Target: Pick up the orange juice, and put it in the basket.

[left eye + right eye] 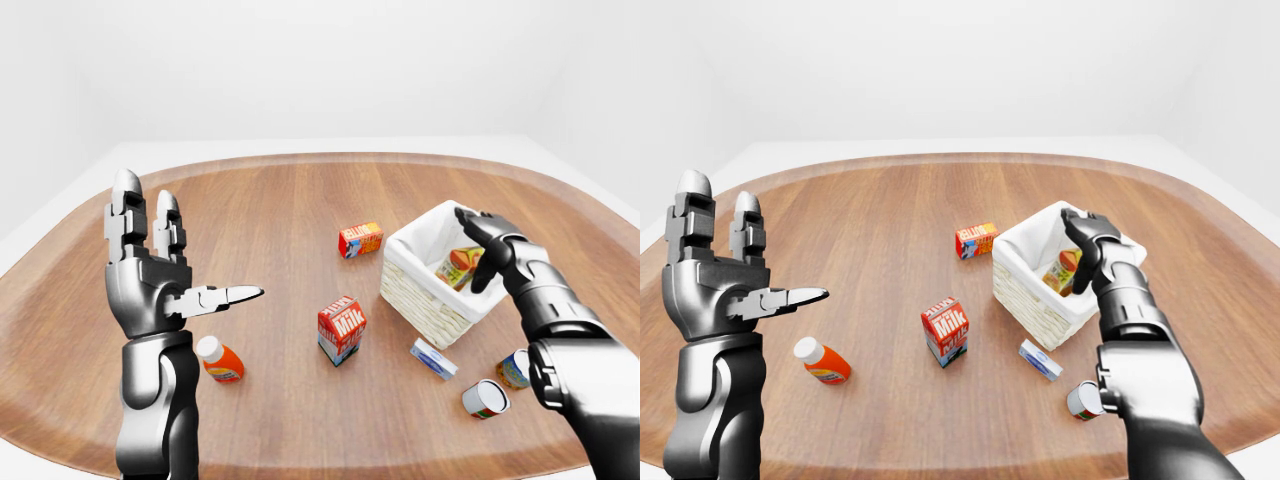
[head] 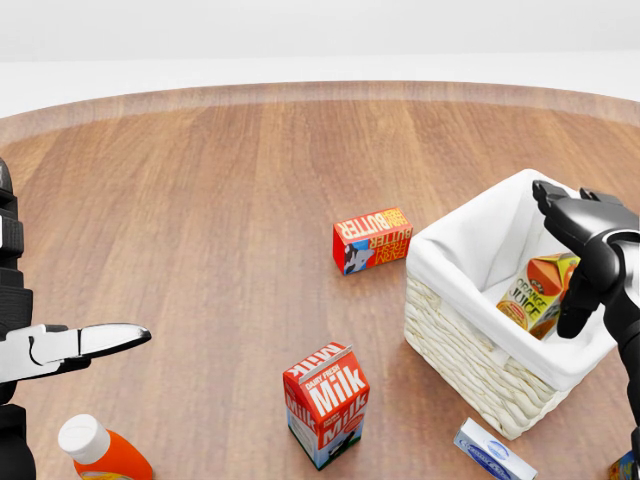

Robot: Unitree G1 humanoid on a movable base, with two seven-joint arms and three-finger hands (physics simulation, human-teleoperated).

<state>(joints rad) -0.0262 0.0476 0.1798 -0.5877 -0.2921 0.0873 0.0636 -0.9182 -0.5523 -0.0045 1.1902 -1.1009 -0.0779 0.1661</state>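
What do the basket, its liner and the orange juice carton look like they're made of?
Basket: pale woven wicker, going by the ribbed weave; matte.
Liner: white cloth, apparently, folded softly over the rim.
Orange juice: printed carton, likely coated paperboard, with a gabled top and flat faces.
All rendered, so appearance only.

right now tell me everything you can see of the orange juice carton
The orange juice carton is a small gabled box, orange with yellow-green panels and printed lettering. It lies tilted inside the white-lined wicker basket, leaning on the cloth lining. The right hand is open just above it, not gripping.
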